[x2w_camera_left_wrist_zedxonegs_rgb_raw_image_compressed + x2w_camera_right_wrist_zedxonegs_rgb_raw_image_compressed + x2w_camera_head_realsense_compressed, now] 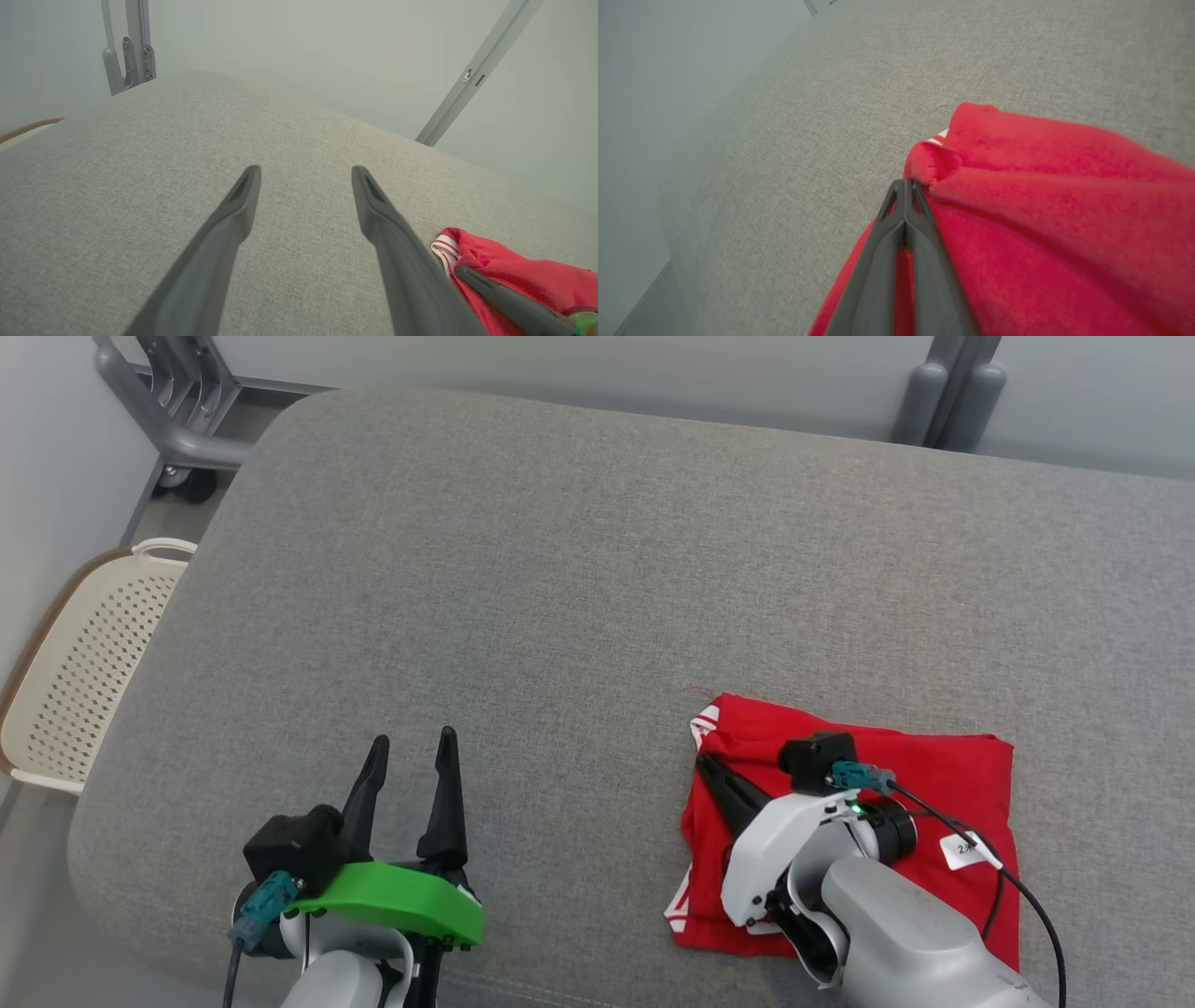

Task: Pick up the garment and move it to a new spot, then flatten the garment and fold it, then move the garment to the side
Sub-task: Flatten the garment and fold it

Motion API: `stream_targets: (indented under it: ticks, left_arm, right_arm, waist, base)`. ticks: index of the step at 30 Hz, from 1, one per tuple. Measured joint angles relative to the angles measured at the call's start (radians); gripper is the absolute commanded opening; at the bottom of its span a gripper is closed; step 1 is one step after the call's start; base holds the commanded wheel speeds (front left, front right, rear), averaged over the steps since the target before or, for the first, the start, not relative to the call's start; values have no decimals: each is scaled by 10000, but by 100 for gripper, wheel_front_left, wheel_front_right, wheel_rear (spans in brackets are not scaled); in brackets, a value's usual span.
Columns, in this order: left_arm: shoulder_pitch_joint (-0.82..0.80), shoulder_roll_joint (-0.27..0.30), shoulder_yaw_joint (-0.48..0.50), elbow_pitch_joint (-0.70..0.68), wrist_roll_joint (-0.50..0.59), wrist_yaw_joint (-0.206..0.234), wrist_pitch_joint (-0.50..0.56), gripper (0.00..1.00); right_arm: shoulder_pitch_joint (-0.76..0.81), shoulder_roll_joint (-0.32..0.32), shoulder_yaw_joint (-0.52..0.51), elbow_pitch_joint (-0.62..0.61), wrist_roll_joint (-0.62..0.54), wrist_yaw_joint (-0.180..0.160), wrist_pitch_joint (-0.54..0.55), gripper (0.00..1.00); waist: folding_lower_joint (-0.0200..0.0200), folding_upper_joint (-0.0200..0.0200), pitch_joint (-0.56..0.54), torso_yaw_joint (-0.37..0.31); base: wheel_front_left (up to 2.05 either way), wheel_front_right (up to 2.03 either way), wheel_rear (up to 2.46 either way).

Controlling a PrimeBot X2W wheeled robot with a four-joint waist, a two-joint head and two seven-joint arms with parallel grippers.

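The right gripper (702, 763) has its two dark fingers pressed together, and in the right wrist view (906, 183) the tips nip a small pucker at the edge of the red garment (1041, 186), with creases running away from that spot. The left gripper (413, 739) stands wide open and holds nothing, hovering over bare fabric at about 7 o'clock in the head view. In its own wrist view (304, 170) the fingers spread apart above the grey weave.

The garment (934, 775) lies folded into a rough square on the grey fabric-covered worktop (560, 569), at about 4 o'clock in the head view and well apart from the left gripper. White striped trim shows at its 10 o'clock corner and along its 8 o'clock edge, and a white tag (962, 851) sits on top near the right arm's cable.

A cream perforated basket (84, 663) stands off the worktop at 9 o'clock, and a grey metal frame (177, 420) at 11 o'clock.
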Motion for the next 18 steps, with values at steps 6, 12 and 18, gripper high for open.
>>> stream_targets:
  ticks: [6, 12, 18]
  left_arm:
    - [-28, -50, 117, 50, 50, -4, -15, 100]
    - [-12, -56, 259, 59, 113, -12, -29, 100]
    - [76, -54, 299, 40, 153, -12, -29, 100]
  right_arm:
    - [-124, -4, 564, 151, 341, 0, -2, 0]
    - [-374, 4, 307, -336, 182, 2, 0, 0]
    - [-382, 4, -694, -947, -566, 2, -2, 0]
  waist:
    - [0, 0, 52, 51]
    - [0, 0, -47, -189]
    - [0, 0, -258, -533]
  base:
    - [0, 0, 0]
    - [0, 0, 0]
    - [0, 0, 0]
